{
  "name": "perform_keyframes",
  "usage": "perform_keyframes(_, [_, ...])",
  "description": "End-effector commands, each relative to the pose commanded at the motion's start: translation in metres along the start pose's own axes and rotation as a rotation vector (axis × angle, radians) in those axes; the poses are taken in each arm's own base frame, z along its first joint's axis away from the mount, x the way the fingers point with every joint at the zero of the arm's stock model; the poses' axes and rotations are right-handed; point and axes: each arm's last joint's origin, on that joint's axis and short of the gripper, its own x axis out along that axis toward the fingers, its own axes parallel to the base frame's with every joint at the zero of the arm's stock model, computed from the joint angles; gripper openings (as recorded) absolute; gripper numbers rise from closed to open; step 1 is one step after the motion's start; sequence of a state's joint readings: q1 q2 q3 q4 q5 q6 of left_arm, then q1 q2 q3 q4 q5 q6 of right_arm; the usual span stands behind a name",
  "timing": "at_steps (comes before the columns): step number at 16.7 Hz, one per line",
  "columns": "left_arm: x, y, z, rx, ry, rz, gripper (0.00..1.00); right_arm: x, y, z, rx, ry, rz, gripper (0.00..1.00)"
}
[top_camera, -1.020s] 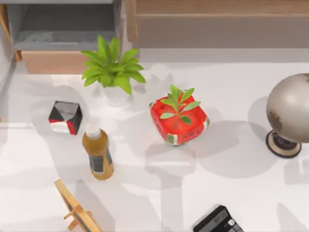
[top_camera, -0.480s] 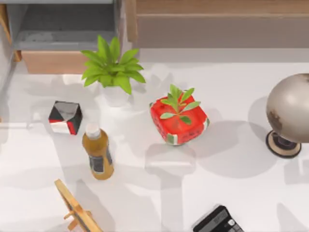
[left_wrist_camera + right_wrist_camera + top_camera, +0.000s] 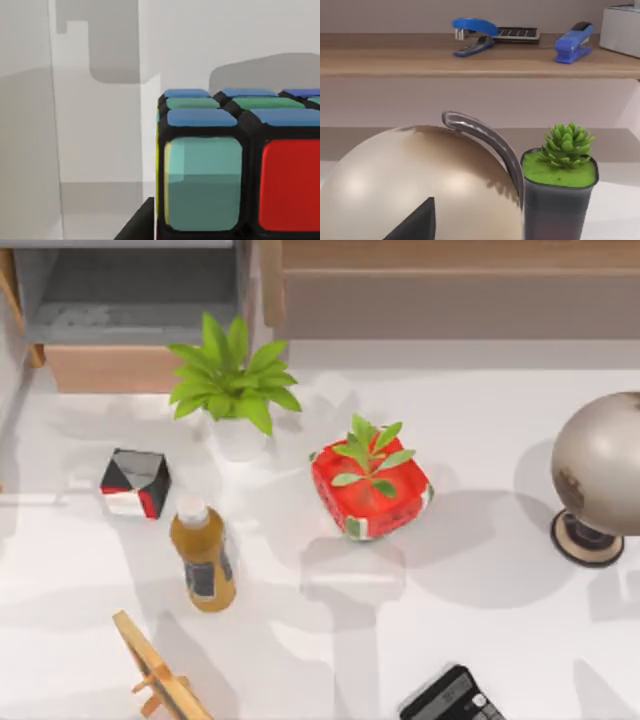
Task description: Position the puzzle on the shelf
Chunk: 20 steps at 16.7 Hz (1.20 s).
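Note:
The puzzle (image 3: pixel 240 165), a cube of blue, green, teal and red squares split by black lines, is held in my left gripper, very close in the left wrist view. A dark piece of my left gripper (image 3: pixel 135 227) shows beside it. The shelf (image 3: pixel 450 255) is a long light-brown ledge over a grey-brown panel at the table's back right. In the right wrist view the shelf (image 3: pixel 385 62) carries two blue staplers, and a dark piece of my right gripper (image 3: pixel 415 222) sits low before the globe.
On the table stand a leafy plant in a white pot (image 3: pixel 235 390), a red cube planter (image 3: pixel 370 495), a black-red-white cube (image 3: pixel 135 483), a brown bottle (image 3: pixel 203 560), a globe (image 3: pixel 605 470), a wooden stand (image 3: pixel 160 675) and a calculator (image 3: pixel 450 700). A grey open compartment (image 3: pixel 130 290) is back left.

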<state>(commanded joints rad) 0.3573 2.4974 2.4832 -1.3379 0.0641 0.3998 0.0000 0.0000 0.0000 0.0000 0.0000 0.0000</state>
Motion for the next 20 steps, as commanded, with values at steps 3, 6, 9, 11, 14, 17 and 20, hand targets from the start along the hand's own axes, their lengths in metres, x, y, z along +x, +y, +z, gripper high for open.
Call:
perform_keyframes(3, [-0.057, 0.0, -0.004, 0.037, -0.11, 0.097, 0.0, 0.0, 0.0, 0.0, 0.0, 0.0, 0.0, 1.0])
perform_keyframes(6, [-0.134, -0.017, -0.009, 0.114, -0.293, 0.236, 0.0, 0.0, 0.0, 0.0, 0.0, 0.0, 0.0, 1.0])
perform_keyframes(9, [-0.211, -0.047, -0.019, 0.208, -0.51, 0.385, 0.0, 0.0, 0.0, 0.0, 0.0, 0.0, 0.0, 1.0])
perform_keyframes(11, [-0.25, -0.071, -0.025, 0.27, -0.657, 0.475, 0.0, 0.0, 0.0, 0.0, 0.0, 0.0, 0.0, 1.0])
perform_keyframes(14, [-0.292, -0.115, -0.025, 0.353, -0.886, 0.578, 0.0, 0.0, 0.0, 0.0, 0.0, 0.0, 0.0, 1.0])
perform_keyframes(17, [-0.313, -0.17, -0.016, 0.408, -1.121, 0.622, 0.0, 0.0, 0.0, 0.0, 0.0, 0.0, 0.0, 1.0])
perform_keyframes(20, [-0.316, -0.237, -0.006, 0.416, -1.347, 0.596, 0.0, 0.0, 0.0, 0.0, 0.0, 0.0, 0.0, 1.0])
